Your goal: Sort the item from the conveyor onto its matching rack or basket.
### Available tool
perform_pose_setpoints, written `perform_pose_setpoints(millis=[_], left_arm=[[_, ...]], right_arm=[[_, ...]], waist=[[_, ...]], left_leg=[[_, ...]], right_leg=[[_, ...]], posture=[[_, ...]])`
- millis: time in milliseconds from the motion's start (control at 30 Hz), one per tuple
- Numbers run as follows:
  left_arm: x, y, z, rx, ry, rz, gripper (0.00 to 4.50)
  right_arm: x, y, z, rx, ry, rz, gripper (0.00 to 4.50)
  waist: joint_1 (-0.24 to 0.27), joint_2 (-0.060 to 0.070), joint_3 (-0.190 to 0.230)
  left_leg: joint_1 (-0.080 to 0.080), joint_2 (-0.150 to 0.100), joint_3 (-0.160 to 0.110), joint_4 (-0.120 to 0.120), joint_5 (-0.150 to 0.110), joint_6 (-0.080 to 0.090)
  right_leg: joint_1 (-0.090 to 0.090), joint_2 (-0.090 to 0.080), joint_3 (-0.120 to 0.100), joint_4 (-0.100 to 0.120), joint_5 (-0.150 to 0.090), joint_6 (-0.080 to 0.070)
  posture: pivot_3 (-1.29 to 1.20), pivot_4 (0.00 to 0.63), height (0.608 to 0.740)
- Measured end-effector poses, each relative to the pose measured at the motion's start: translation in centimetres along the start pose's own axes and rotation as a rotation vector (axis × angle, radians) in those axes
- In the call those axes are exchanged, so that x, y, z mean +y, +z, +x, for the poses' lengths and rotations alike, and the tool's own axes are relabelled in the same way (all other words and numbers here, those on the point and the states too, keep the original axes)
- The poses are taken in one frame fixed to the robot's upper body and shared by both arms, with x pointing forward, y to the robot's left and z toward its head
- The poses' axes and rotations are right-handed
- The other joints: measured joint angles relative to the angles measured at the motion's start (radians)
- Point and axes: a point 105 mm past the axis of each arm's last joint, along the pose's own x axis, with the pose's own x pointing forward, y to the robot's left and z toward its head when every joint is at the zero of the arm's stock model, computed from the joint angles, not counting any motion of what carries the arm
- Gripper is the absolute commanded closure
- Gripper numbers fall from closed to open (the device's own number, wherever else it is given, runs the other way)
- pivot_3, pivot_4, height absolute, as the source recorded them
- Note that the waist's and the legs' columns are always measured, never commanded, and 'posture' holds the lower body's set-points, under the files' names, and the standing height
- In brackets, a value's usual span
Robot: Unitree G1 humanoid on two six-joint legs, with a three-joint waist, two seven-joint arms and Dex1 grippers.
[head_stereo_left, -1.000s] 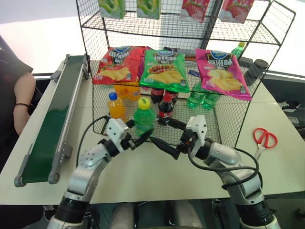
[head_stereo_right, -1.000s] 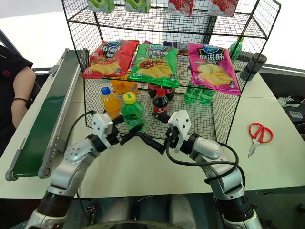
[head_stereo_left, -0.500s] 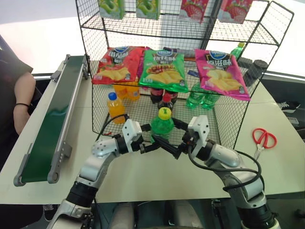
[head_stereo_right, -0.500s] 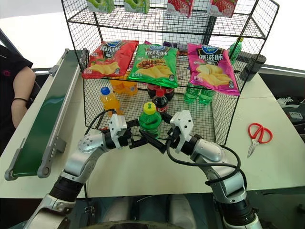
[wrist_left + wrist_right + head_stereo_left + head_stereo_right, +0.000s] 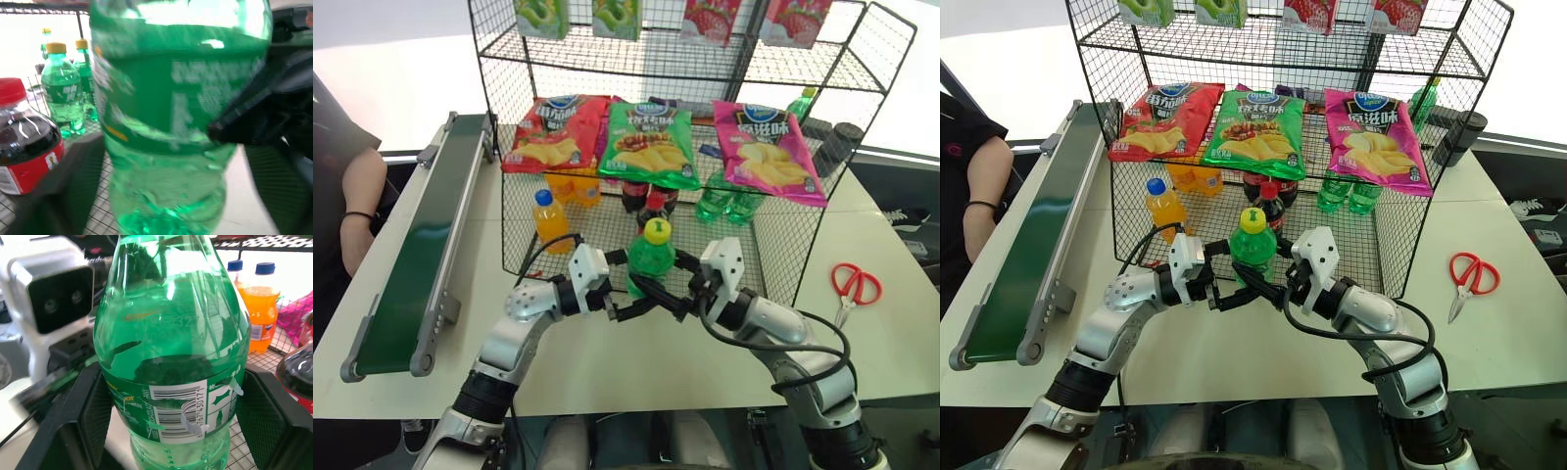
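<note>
The item, a green soda bottle [image 5: 654,258] with a yellow cap, stands upright in the air between my two grippers, just in front of the black wire rack [image 5: 505,127]. My right gripper [image 5: 668,290] is shut on the bottle's lower body, and its pads [image 5: 90,406] press against both sides of the label. My left gripper [image 5: 625,286] is open around the same bottle from the other side, with its fingers [image 5: 73,186] standing off it. The dark-green conveyor [image 5: 421,255] lies empty along the table's left side.
Three chip bags [image 5: 651,142] lean on the rack's middle tier. An orange soda bottle [image 5: 550,217], a cola bottle [image 5: 652,208] and green bottles [image 5: 724,201] stand on its bottom tier. Red scissors [image 5: 855,284] lie at the right. A person's arm [image 5: 357,196] is beside the conveyor.
The left gripper carried the green bottle to the right, up to the right gripper. The right gripper then shut on the bottle and the left gripper opened.
</note>
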Motion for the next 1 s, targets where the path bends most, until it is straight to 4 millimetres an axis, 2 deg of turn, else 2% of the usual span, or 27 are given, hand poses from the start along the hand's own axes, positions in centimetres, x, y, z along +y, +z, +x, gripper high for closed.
perform_pose_setpoints(millis=[100, 233, 333, 433, 533, 633, 800, 1000], left_arm=[[0.4, -0.6, -0.8, 0.027, 0.041, -0.003, 0.02], [1.3, -1.5, -2.7, 0.062, 0.133, -0.022, 0.02], [2.2, -1.1, -3.6, 0.049, 0.204, -0.030, 0.02], [2.1, -0.3, -3.8, 0.023, 0.224, -0.033, 0.02], [1.6, 0.6, -3.5, 0.010, 0.206, -0.033, 0.02], [1.3, 1.3, -3.1, -0.003, 0.185, -0.032, 0.02], [0.6, 1.3, -2.5, 0.012, 0.150, -0.047, 0.02], [0.5, 1.3, -2.4, 0.019, 0.148, -0.053, 0.02]], right_arm=[[-1.5, 0.1, -0.5, -0.005, -0.091, -0.038, 1.48], [-4.9, -0.4, -2.5, 0.007, -0.296, -0.104, 1.48], [-6.8, -2.4, -4.4, 0.048, -0.445, -0.102, 1.48], [-8.2, -4.5, -5.4, 0.058, -0.581, -0.045, 1.48], [-9.7, -5.8, -5.5, 0.045, -0.684, 0.001, 1.48], [-11.5, -6.1, -5.2, 0.039, -0.756, -0.017, 1.48], [-14.4, -6.7, -5.4, 0.025, -0.889, -0.028, 1.48], [-15.5, -7.1, -5.5, 0.008, -0.931, -0.032, 1.48]], waist=[[0.000, 0.000, 0.000], [0.003, 0.000, 0.000], [0.009, 0.000, 0.000], [0.010, 0.002, 0.001], [0.009, 0.003, 0.001], [0.009, 0.004, 0.001], [0.009, 0.006, 0.001], [0.003, 0.007, 0.001]], left_leg=[[0.000, 0.000, 0.000, 0.000, 0.000, 0.000], [0.000, 0.000, 0.000, 0.000, 0.000, 0.000], [0.000, 0.000, 0.000, 0.000, 0.000, 0.000], [0.001, 0.000, 0.001, 0.000, 0.000, 0.000], [0.002, 0.000, 0.002, 0.000, 0.000, 0.000], [0.002, 0.000, 0.002, 0.000, 0.000, 0.000], [0.002, 0.000, 0.002, 0.000, 0.000, -0.001], [0.002, 0.001, 0.002, 0.000, 0.001, -0.001]], right_leg=[[0.000, 0.000, 0.000, 0.000, 0.000, 0.000], [0.000, 0.000, 0.000, 0.000, 0.000, 0.000], [0.000, 0.000, 0.000, 0.000, 0.000, 0.000], [0.000, 0.000, 0.001, 0.000, 0.000, 0.000], [0.000, 0.000, 0.002, 0.002, 0.000, 0.000], [0.000, 0.000, 0.002, 0.002, 0.000, 0.000], [0.000, 0.000, 0.002, 0.002, 0.000, 0.000], [0.000, 0.000, 0.002, 0.002, 0.000, 0.000]], posture=[[0.00, 0.150, 0.740], [0.00, 0.150, 0.740], [0.00, 0.150, 0.740], [0.00, 0.150, 0.740], [0.00, 0.150, 0.740], [0.00, 0.150, 0.740], [0.00, 0.150, 0.740], [0.00, 0.150, 0.740]])
